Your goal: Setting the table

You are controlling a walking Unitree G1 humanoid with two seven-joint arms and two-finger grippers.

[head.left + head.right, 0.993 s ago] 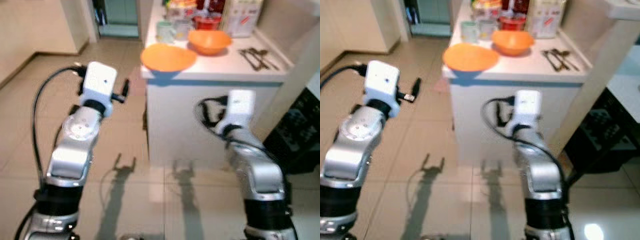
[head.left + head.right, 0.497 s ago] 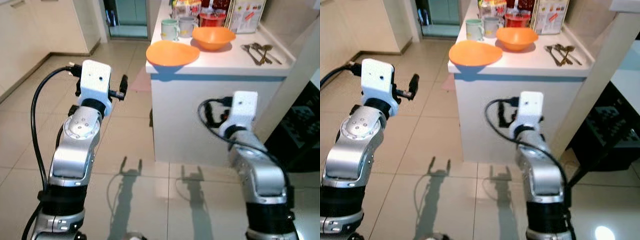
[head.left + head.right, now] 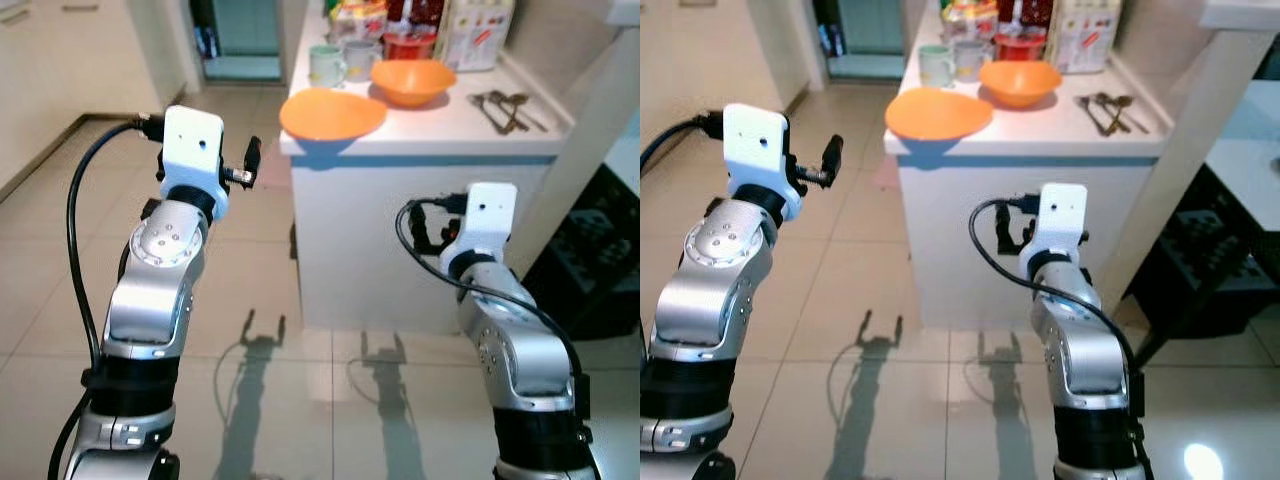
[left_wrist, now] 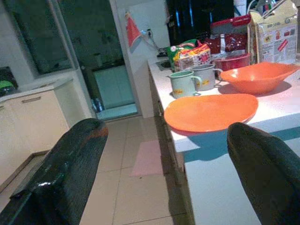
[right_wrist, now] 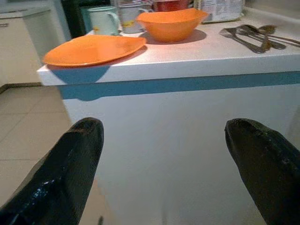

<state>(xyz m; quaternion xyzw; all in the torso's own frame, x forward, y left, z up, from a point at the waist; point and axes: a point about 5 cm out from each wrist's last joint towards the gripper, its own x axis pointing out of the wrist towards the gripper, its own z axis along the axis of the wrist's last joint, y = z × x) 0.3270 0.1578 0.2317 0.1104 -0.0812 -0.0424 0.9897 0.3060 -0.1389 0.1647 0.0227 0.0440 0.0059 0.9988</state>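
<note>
The left gripper (image 4: 164, 173) has its two black fingers spread wide with nothing between them, raised in the air to the left of a white counter (image 3: 430, 125), higher than its top and well short of it. The right gripper (image 5: 173, 173) is likewise wide and holds nothing, lower down and facing the counter's white front panel, whose blue strip runs just under the top edge. Nothing stands between either gripper and the counter; tiled floor (image 3: 250, 300) lies below both arms. On the near left corner of the counter top lies an orange plate (image 3: 332, 113), its edge slightly past the counter's corner, with nothing on it. Just behind it to the right sits an orange bowl (image 3: 413, 80); whether anything is in it cannot be told. To the far left of the bowl stand a pale green mug (image 4: 183, 83) and a grey mug (image 4: 205, 76) side by side. Behind them are a red container (image 3: 413, 42), a snack bag (image 4: 192, 52) and a carton (image 3: 475, 35). Cutlery (image 3: 505, 108) lies on the right part of the top, apart from the bowl.
</note>
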